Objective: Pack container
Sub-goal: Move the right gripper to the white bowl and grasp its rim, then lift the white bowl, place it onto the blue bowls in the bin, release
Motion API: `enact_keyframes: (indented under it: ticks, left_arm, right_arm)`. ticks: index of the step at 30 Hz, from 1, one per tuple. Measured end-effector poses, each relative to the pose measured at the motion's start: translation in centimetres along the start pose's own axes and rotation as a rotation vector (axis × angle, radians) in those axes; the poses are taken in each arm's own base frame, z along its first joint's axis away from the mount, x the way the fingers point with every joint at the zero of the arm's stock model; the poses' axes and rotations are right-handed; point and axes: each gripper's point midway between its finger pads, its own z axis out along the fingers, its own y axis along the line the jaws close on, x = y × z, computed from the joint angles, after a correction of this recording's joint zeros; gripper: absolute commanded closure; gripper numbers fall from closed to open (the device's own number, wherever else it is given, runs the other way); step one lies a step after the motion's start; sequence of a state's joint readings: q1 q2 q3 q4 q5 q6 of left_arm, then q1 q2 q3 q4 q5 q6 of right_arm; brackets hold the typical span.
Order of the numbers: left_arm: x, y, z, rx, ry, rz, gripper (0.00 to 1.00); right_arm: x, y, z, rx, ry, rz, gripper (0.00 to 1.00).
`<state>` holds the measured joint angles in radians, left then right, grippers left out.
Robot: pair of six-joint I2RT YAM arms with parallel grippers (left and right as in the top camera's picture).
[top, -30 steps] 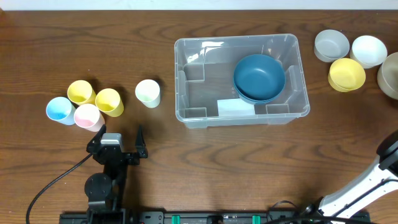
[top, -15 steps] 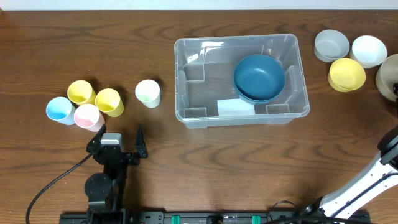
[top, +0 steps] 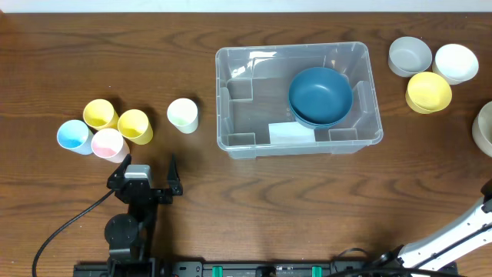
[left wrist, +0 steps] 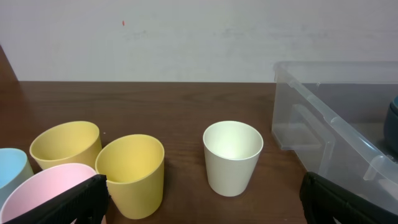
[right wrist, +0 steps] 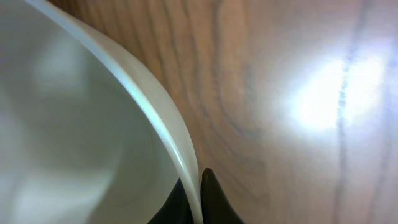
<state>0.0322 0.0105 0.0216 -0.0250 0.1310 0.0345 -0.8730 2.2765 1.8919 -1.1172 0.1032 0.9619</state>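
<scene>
The clear container (top: 254, 108) stands at the table's centre with stacked blue bowls (top: 320, 94) inside at its right end. At the right edge of the overhead view a pale beige bowl (top: 486, 127) shows only partly. In the right wrist view my right gripper (right wrist: 198, 186) is shut on that beige bowl's thin rim (right wrist: 155, 118), one finger inside and one outside. My left gripper (top: 146, 175) rests open near the front left, below the cups. Nothing sits between its fingers, and the container's wall (left wrist: 336, 124) shows at the right of its view.
Blue (top: 73, 135), pink (top: 108, 143), two yellow (top: 134, 125) and a cream cup (top: 183, 114) stand at the left. Grey (top: 409, 55), white (top: 456, 62) and yellow (top: 428, 91) bowls sit at the back right. A white label (top: 290, 133) lies in the container.
My right gripper closed on the beige bowl's rim, and the bowl has shifted toward the table's front along the right edge. The left arm has not moved.
</scene>
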Motion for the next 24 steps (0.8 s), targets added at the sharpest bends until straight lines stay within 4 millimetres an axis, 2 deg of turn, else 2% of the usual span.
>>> enact_keyframes:
  ticks: [11, 20, 24]
  left_arm:
    - [0.0, 0.0, 0.0, 0.000, 0.000, 0.000, 0.02]
    - [0.0, 0.0, 0.0, 0.000, 0.000, 0.000, 0.02]
    - [0.0, 0.0, 0.0, 0.000, 0.000, 0.000, 0.02]
  right_arm:
    - [1.3, -0.8, -0.6, 0.030, 0.052, 0.023, 0.99]
    - [3.8, 0.6, -1.9, 0.017, 0.047, -0.016, 0.98]
    - [5.5, 1.5, -3.2, -0.004, 0.039, -0.038, 0.98]
